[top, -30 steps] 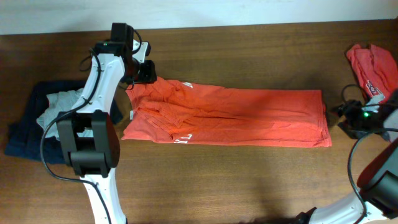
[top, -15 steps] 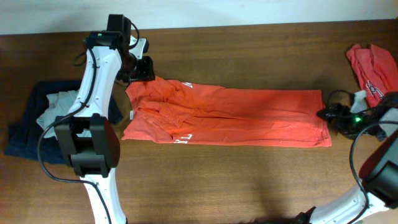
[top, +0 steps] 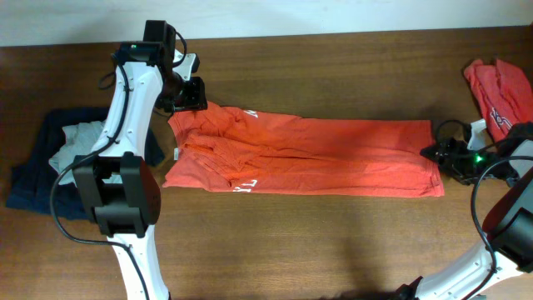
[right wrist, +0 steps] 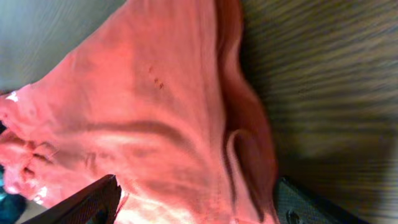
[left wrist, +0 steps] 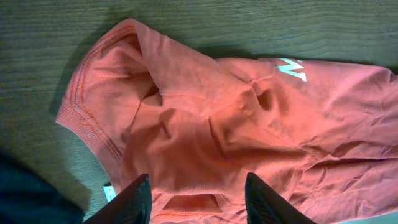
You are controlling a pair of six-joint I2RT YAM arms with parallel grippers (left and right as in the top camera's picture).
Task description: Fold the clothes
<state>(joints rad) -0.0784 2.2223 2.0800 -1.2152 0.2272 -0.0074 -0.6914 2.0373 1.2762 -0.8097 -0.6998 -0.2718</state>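
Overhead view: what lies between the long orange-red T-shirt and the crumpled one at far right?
The right gripper, open at the hem of the long T-shirt, and bare table, seen from overhead.

Orange-red shirt [top: 308, 154] on a brown counter [top: 333, 242].
The shirt is plain orange-red, with bits of white lettering [top: 249, 112] at its upper and lower edges. Right of it, a second shirt [top: 491, 87] is red with white print. Left of it sit a dark navy cloth [top: 29, 179] and a pale grey cloth [top: 79, 140]. The counter shows dark wood grain. The arms [top: 125, 100] are white with black joints; the left tool [left wrist: 196, 193] and right tool [right wrist: 199, 199] are black.
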